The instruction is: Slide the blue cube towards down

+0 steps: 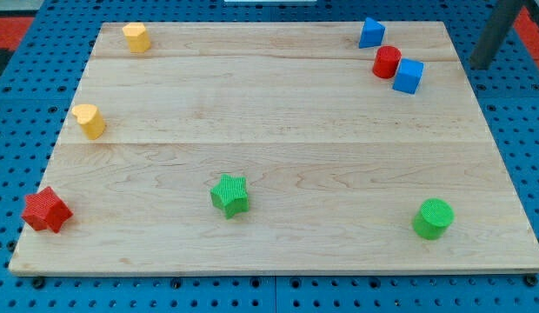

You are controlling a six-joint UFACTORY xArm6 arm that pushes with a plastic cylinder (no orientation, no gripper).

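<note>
The blue cube [409,76] sits near the view's top right of the wooden board [278,148], touching a red cylinder [386,62] at its upper left. A second blue block [370,33], wedge-like, lies above them near the top edge. My dark rod comes in at the view's top right corner and my tip [478,66] is just off the board's right edge, to the right of the blue cube and well apart from it.
A yellow block [136,37] sits at the top left and a yellow heart-like block [89,120] at the left edge. A red star [46,210] is at the bottom left, a green star [229,195] at the bottom middle, and a green cylinder [433,217] at the bottom right.
</note>
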